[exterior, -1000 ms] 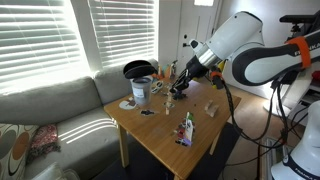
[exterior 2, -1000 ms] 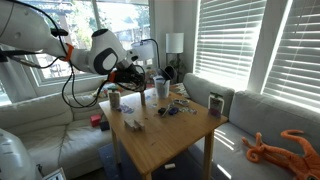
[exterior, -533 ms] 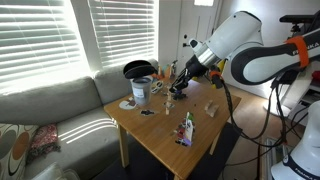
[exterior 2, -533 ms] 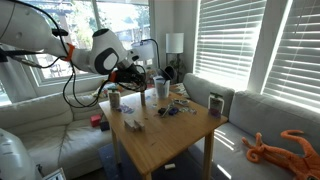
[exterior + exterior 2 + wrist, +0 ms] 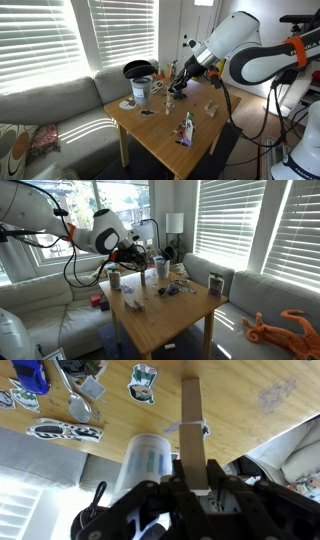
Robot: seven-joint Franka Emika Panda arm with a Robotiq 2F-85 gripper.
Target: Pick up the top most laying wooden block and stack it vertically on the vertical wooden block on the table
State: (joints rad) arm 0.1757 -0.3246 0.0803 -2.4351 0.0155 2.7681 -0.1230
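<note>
My gripper (image 5: 194, 478) is shut on a long light wooden block (image 5: 192, 415). The block sticks out lengthwise from between the fingers toward the light-brown table (image 5: 245, 400). In both exterior views the gripper (image 5: 181, 84) (image 5: 135, 252) hangs over the far part of the table (image 5: 160, 135) (image 5: 165, 315). A thin upright wooden piece (image 5: 141, 275) shows under the gripper; I cannot tell whether it is the held block or a standing one. A small pale block (image 5: 211, 107) lies near the table's edge.
A white paint can (image 5: 141, 91) (image 5: 148, 460) stands close beside the gripper, with a black bowl (image 5: 138, 68) behind it. A bottle (image 5: 187, 128), a spoon (image 5: 216, 282), sunglasses and stickers (image 5: 143, 382) are on the table. Sofas flank it.
</note>
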